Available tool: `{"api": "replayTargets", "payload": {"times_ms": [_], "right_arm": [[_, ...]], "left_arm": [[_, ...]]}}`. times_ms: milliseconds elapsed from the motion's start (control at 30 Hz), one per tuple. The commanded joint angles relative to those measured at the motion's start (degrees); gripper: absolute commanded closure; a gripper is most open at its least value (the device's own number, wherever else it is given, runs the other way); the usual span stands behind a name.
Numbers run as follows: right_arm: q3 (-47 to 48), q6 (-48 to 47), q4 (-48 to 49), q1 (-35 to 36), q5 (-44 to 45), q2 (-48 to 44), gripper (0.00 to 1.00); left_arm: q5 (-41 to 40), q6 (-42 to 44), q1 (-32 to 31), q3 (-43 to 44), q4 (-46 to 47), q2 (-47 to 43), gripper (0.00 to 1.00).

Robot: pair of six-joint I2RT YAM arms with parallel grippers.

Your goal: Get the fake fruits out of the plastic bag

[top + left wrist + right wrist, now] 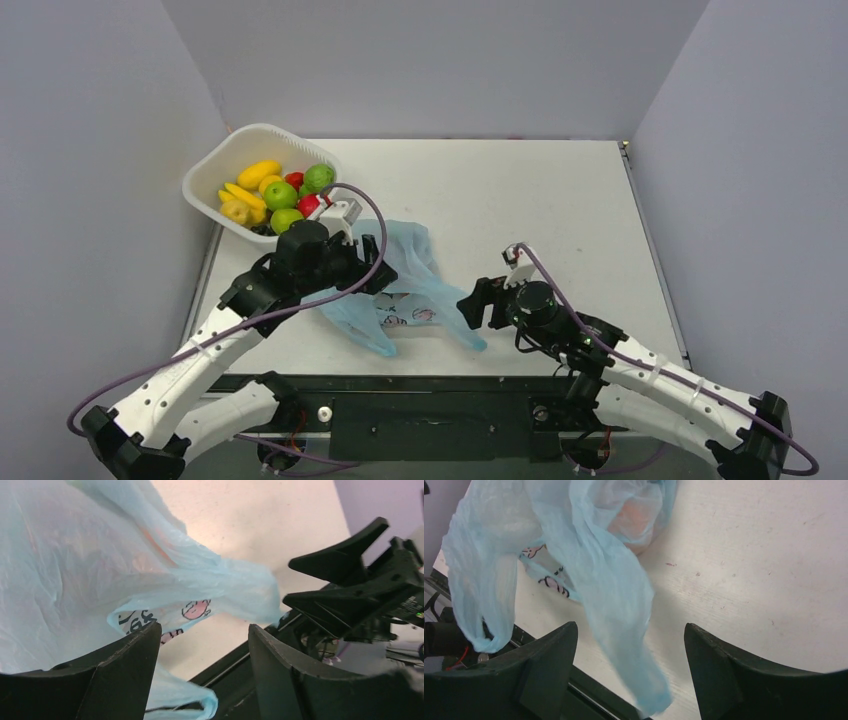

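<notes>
Plastic bag (410, 290), crumpled on table (520, 200), between left gripper (203, 630) and right gripper (630, 627), both with fingers spread and empty; orange fruit (636, 517), perhaps, showed through the film.

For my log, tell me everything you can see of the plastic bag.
The bag is thin, crinkly, translucent light-blue film with a dark and pink printed drawing. It lies crumpled on the table between the arms, loop handles trailing toward the near edge. An orange shape shows faintly through it. One handle runs between the open jaws of the right gripper; the left gripper, also open, is over its left side.
</notes>
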Motion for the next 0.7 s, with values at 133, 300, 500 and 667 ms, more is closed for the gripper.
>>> {"api": "replayTargets", "payload": {"times_ms": [133, 300, 500, 667], "right_arm": [[10.0, -9.22, -9.2, -1.75, 2.04, 6.31, 0.25], [7.22, -8.34, -2.11, -1.62, -14.0, 7.79, 0.26], [3.73, -5.39, 1.47, -0.56, -13.31, 12.23, 0.29], [1.24, -2.07, 2.7, -0.09, -9.24, 10.44, 0.28]], "left_arm": [[-5.45, 5.33, -9.89, 10.05, -17.51, 1.77, 0.39], [-26.36, 4.43, -30.19, 10.31, -19.25, 2.63, 0.39], [-38.09, -1.13, -42.26, 7.15, -21.6, 6.02, 0.4], [-48.0, -9.61, -51.73, 9.88, -31.53, 17.4, 0.39]]}}
